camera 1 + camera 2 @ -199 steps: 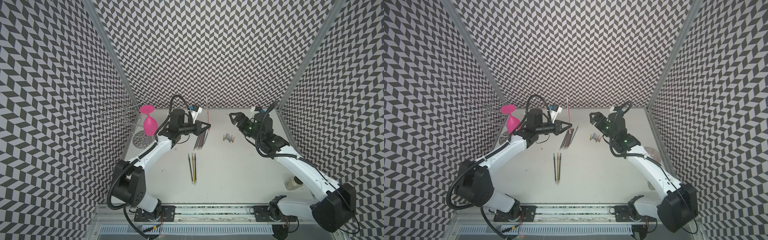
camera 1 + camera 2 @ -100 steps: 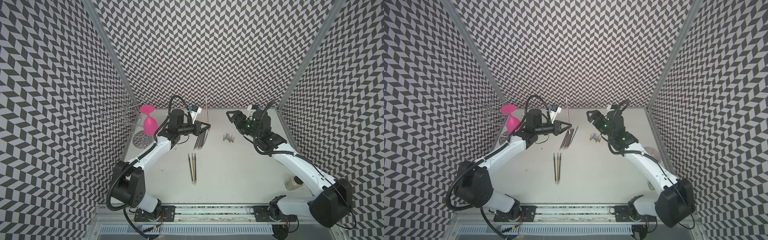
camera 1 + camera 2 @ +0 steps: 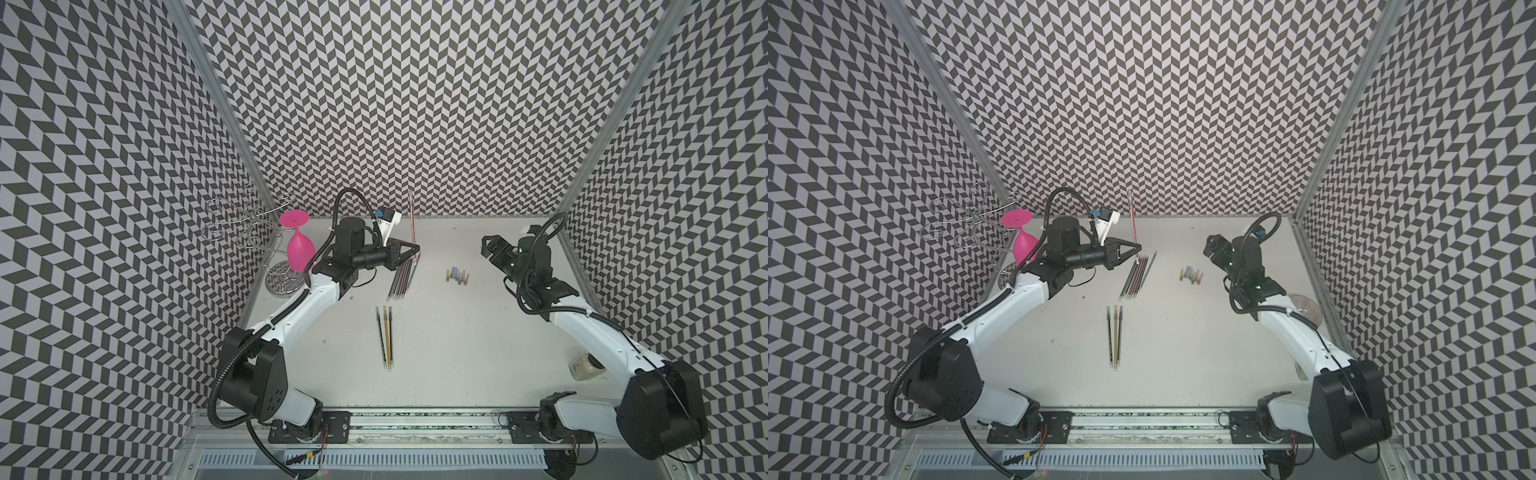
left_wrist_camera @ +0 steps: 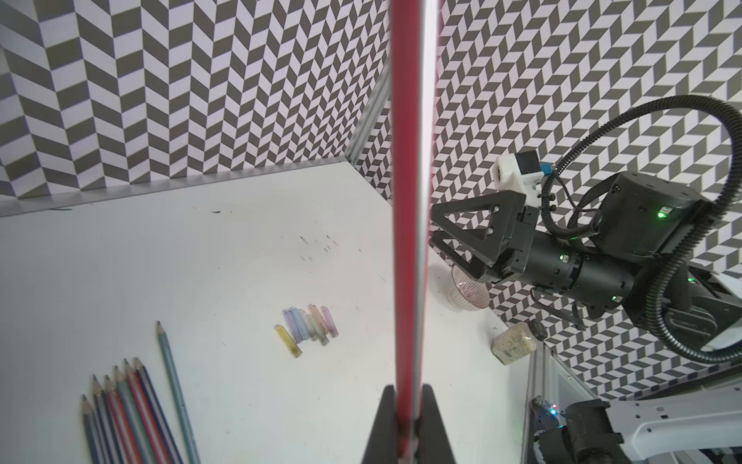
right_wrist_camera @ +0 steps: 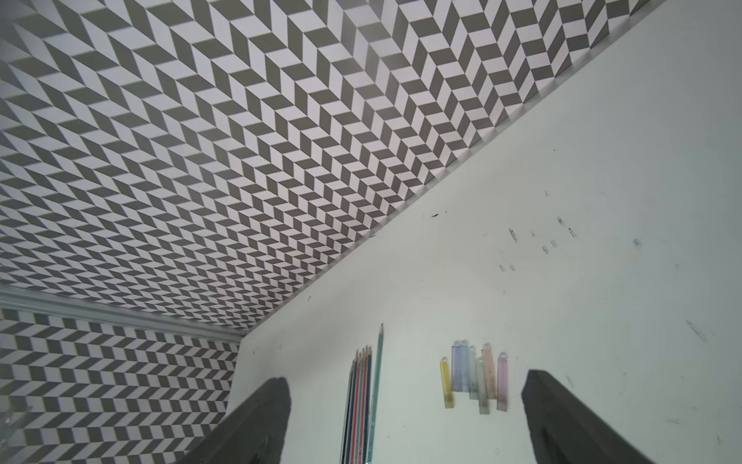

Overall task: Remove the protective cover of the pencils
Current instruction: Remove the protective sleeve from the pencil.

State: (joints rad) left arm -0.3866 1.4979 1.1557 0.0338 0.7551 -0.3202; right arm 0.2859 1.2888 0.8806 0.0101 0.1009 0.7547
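1. My left claw (image 4: 407, 395): black.
2. The pencil (image 4: 406, 201) it grips: red.
3. Row of pencils (image 4: 128, 418): blue, red, teal.
4. 3 pencils (image 3: 386, 336): black, yellow.
5. Covers (image 4: 307, 327): translucent yellow, blue, orange, pink.
6. Walls (image 3: 395, 104): black-and-white chevron.
7. Table (image 3: 457, 332): off-white.
8. Goblet (image 3: 300, 249): pink.

left gripper (image 3: 415, 251): pinched tight on red pencil, over far-middle part of table
red pencil (image 3: 412, 216): near vertical, lower end in the jaws, top up against back wall pattern
right gripper (image 3: 490, 247): raised over far-right side, jaws apart, nothing in them, well apart from left gripper
pencil row (image 3: 400, 279): several dark and pinkish pencils flat, side by side, just beside left gripper
three pencils (image 3: 385, 337): black, yellow, black; parallel, mid table, pale ends toward near edge
small caps (image 3: 457, 275): short row of pale coloured pieces on table, between the two grippers
pink goblet (image 3: 300, 245): upside down on wire rack (image 3: 249, 224), far-left corner
jar (image 3: 584, 365): pale, right edge, beside right arm
table (image 3: 457, 374): white, scuffed
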